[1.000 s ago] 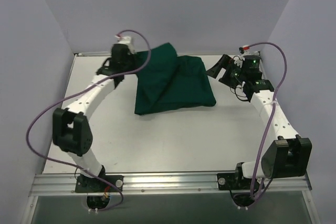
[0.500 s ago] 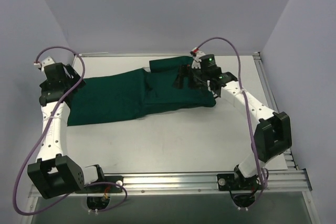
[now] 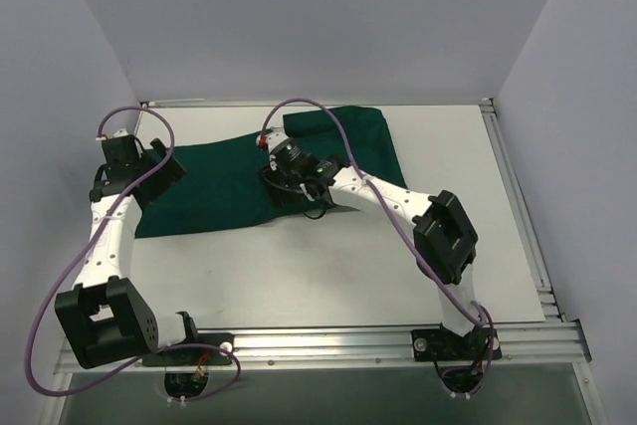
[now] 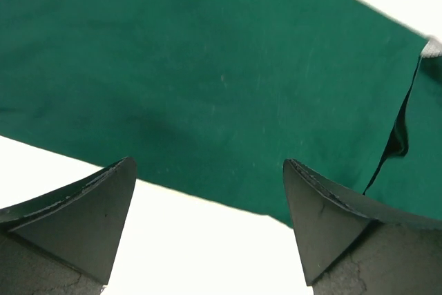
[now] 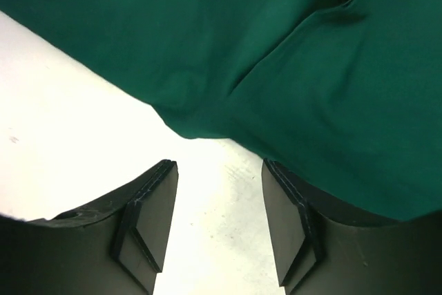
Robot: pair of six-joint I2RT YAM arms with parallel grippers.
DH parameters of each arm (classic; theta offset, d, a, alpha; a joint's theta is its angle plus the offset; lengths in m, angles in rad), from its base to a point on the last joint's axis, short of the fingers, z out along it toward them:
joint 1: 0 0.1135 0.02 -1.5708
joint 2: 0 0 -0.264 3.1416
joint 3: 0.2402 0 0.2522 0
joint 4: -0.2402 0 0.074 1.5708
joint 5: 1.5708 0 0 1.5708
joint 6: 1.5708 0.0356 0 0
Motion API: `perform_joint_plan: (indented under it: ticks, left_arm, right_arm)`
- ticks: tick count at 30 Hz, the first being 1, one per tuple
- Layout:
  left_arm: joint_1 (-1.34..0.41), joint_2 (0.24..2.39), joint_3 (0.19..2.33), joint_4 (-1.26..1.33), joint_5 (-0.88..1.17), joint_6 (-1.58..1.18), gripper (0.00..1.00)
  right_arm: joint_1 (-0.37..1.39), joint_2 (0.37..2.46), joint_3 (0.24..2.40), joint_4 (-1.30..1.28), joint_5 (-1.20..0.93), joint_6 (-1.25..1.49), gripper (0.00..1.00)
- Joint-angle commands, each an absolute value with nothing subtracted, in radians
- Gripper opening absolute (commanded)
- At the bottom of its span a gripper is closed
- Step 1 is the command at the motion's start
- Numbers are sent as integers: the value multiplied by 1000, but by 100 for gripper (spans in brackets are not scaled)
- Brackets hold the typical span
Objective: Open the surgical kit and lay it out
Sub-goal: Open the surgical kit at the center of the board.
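Leftward is where the right end effector (image 3: 297, 186) has swung, from the far right part of the dark green cloth wrap (image 3: 219, 181) to its middle, while the left end effector (image 3: 157, 176) has let the cloth go. In the right wrist view the right end effector (image 5: 219, 219) stands partly apart, with bare tabletop (image 5: 55, 101) showing in the gap and the cloth's (image 5: 276, 46) rumpled edge lying just past the fingertips. The left end effector (image 4: 207, 226) is spread wide with nothing in it, at the cloth's left end, and the flat cloth (image 4: 207, 67) stretches out in front of it. The wrap now lies drawn out across the far half of the tabletop (image 3: 328, 266), reaching from near the left wall to right of centre.
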State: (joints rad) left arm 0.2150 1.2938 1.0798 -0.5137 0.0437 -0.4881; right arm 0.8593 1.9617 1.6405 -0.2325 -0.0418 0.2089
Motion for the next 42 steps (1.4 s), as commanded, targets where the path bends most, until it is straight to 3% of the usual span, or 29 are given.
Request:
perform_joint_plan:
  ticks: [1, 10, 29, 42]
  left_arm:
    - [210, 1295, 1045, -436, 152, -523, 96]
    - [202, 1292, 1019, -406, 218, -534, 97]
    - [202, 1275, 997, -367, 258, -541, 97]
    - [202, 1279, 989, -359, 264, -545, 97]
  right_arm:
    - [879, 1988, 1698, -278, 87, 181, 50]
    - [907, 2068, 1750, -278, 146, 169, 41]
    - [888, 2151, 1810, -268, 121, 150, 39]
    - [864, 2155, 1821, -239, 83, 163, 27]
